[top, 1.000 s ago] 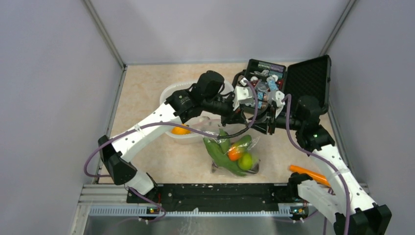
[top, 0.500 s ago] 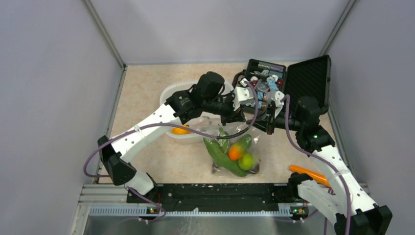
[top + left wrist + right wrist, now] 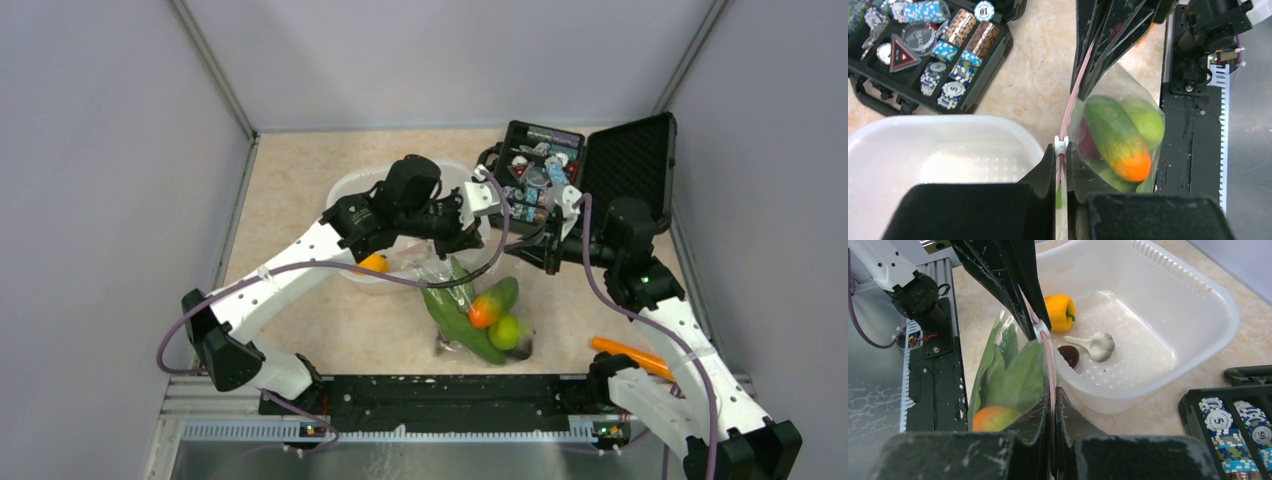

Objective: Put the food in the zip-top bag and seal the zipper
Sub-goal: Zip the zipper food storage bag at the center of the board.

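Tan table [image 3: 300,180], grey walls [image 3: 120,150]. The white tub [image 3: 1218,296] holds a yellow pepper [image 3: 1059,311]. Left gripper [image 3: 1061,151] and right gripper [image 3: 1053,396] both pinch the full bag's [image 3: 1135,90] pink zipper [image 3: 1074,95].

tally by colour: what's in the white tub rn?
Yellow: 1, pepper
Whitish: 1, garlic-like piece
Dark brown: 1, small round piece
Total: 3 in the tub
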{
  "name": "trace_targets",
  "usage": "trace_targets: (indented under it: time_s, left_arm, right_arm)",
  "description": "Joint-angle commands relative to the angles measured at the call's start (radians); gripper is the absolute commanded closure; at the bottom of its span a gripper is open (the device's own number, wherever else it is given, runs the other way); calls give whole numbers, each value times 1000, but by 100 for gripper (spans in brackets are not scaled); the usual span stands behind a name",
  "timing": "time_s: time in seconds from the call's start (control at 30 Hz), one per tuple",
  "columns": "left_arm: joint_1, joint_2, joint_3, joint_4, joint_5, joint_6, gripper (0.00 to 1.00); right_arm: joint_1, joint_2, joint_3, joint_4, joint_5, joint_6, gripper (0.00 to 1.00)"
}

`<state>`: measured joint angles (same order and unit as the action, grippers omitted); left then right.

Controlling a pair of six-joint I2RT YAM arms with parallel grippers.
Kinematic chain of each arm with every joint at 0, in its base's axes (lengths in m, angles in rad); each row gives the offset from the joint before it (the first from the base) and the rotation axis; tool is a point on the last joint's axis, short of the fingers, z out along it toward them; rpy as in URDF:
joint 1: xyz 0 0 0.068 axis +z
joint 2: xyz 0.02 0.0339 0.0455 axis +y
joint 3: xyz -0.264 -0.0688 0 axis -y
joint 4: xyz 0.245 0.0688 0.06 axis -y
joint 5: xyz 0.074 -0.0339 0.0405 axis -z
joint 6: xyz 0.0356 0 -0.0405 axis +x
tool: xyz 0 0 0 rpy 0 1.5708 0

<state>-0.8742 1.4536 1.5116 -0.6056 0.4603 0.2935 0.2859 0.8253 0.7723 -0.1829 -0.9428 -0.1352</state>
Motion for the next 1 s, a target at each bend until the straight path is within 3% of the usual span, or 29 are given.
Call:
trace_targets:
  time_s: [0.0,0.27,0.53,0.73,0.97]
  left_arm:
    - [38,-57,-57,-35,-52,7,100]
    - [52,-87,-94,26,1,-25,99]
    - [52,-38,-34,64,87,-63,46]
    - [59,-83,-72,122,9,-86,2]
    - [178,-202,-219,307,177,-162,1]
  right_arm:
    - [5,-32,5,65,10,-1,100]
    - [4,-29,1,86,-8,17,100]
    - [4,-32,-10,121,-40,42,100]
    - [5,-34,-6,109,-39,38,100]
    - [5,-37,-6,90,-39,37,100]
